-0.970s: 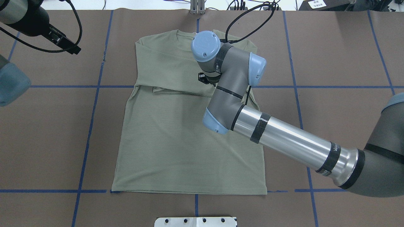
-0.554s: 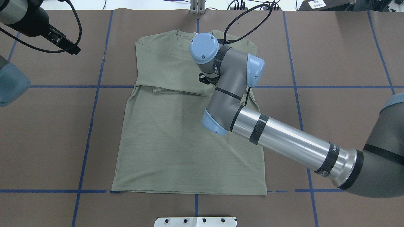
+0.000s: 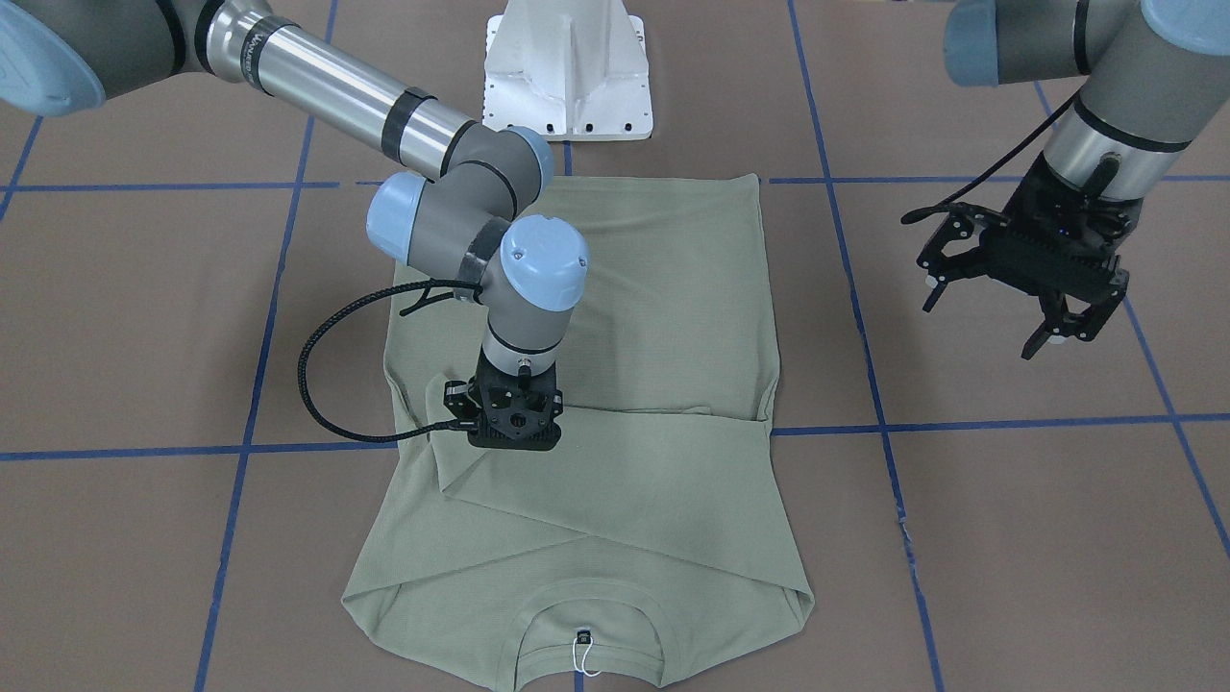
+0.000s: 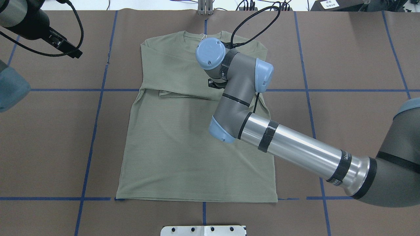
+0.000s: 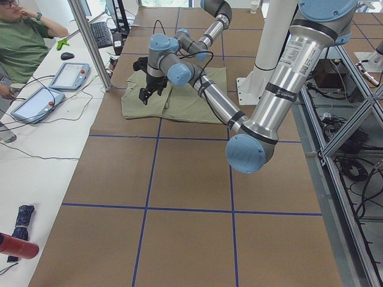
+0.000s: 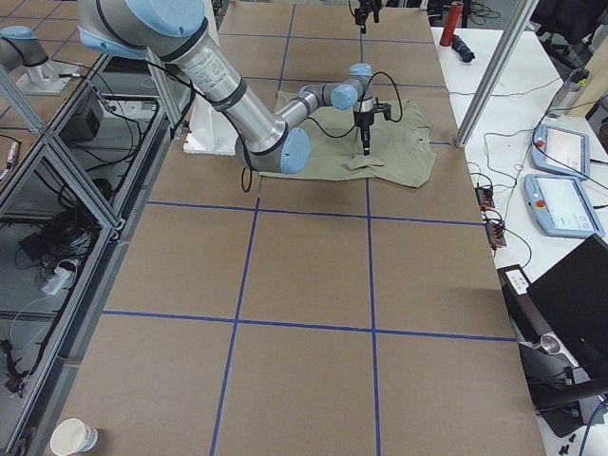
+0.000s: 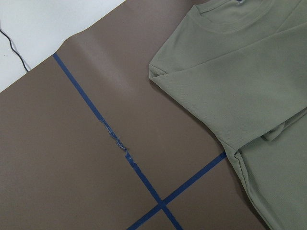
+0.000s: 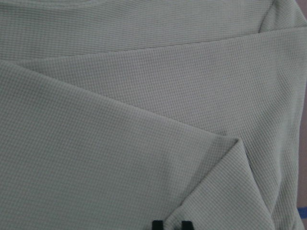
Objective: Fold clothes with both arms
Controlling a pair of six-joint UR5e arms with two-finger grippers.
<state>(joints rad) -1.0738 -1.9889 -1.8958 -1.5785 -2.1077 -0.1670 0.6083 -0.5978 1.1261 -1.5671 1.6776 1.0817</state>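
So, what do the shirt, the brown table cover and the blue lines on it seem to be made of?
The shirt: a soft matte knit, perhaps cotton; a fine waffle-like grid shows close up. The table cover: probably brown paper, matte, with a soft crease near its edge. The blue lines: adhesive tape, judging by its torn, wrinkled patch.

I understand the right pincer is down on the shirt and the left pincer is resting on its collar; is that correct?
Not quite: the left pincer is not on the collar. It hangs open over bare table beside the shirt, as the exterior front-facing view shows. The right pincer is down on the shirt.
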